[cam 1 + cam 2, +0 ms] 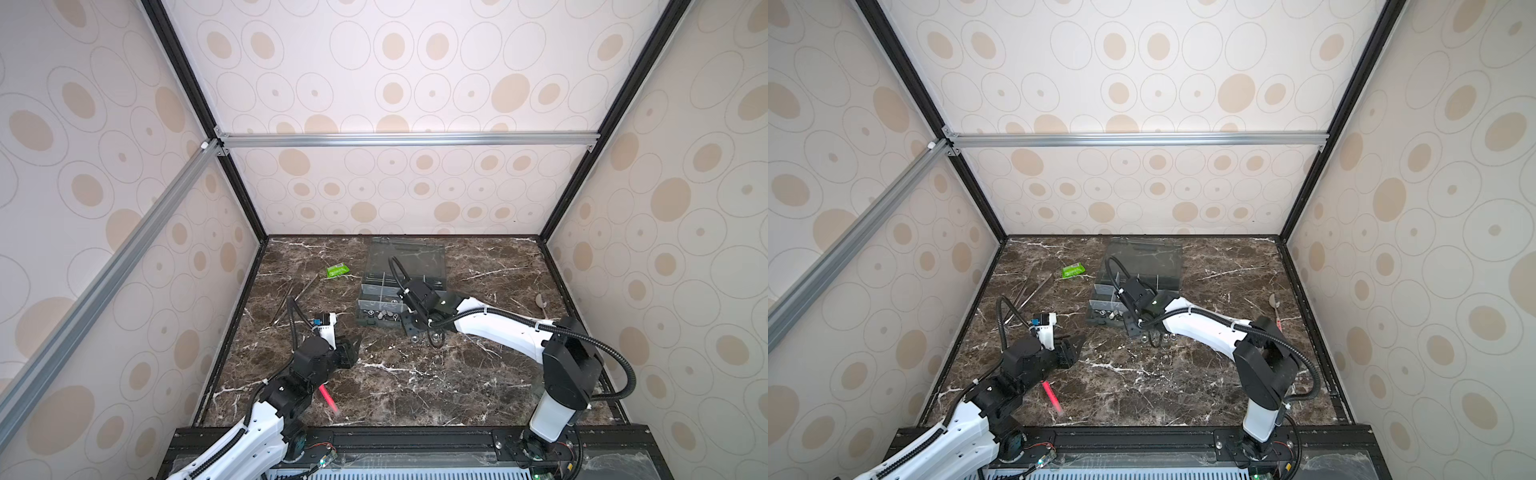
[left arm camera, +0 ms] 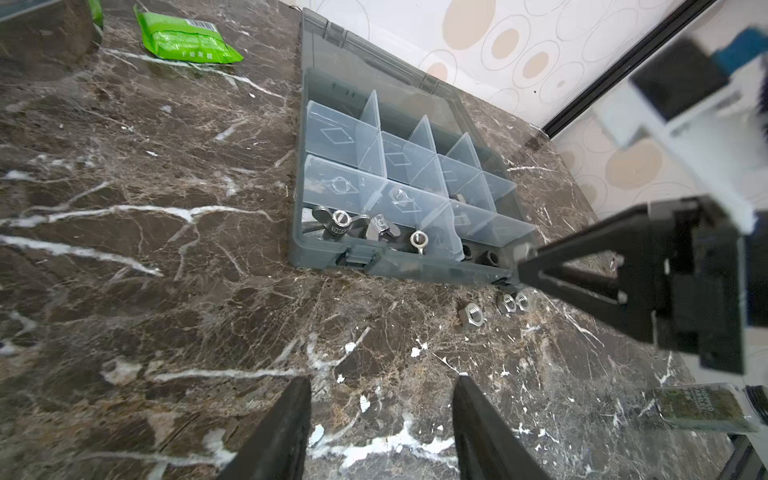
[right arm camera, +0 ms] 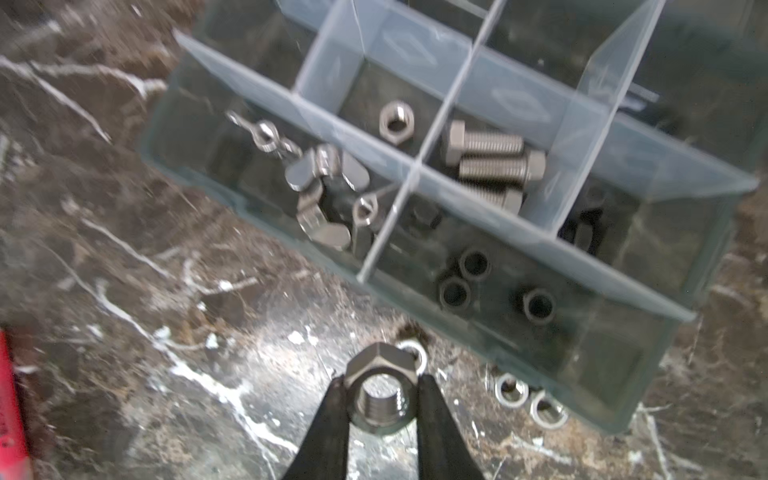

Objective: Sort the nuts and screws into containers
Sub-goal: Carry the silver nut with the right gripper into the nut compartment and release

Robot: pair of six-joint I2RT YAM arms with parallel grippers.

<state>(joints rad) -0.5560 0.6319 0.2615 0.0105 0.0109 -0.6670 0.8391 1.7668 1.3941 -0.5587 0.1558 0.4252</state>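
Three silver nuts (image 2: 471, 316) lie on the table (image 2: 166, 291) beside the grey organiser box (image 2: 415, 268); the right claw (image 2: 523, 261) is moving over its front edge.

The walls (image 1: 390, 83) are covered in pale cream paper printed with beige ovals and grey rings. Black posts (image 1: 183, 70) stand in the two back corners. A silver aluminium bar (image 1: 407, 139) runs across the back wall, and another bar (image 1: 104, 284) runs along the left wall. The floor is a dark brown marble tabletop (image 1: 415, 386) with white veins. The light is soft and even.
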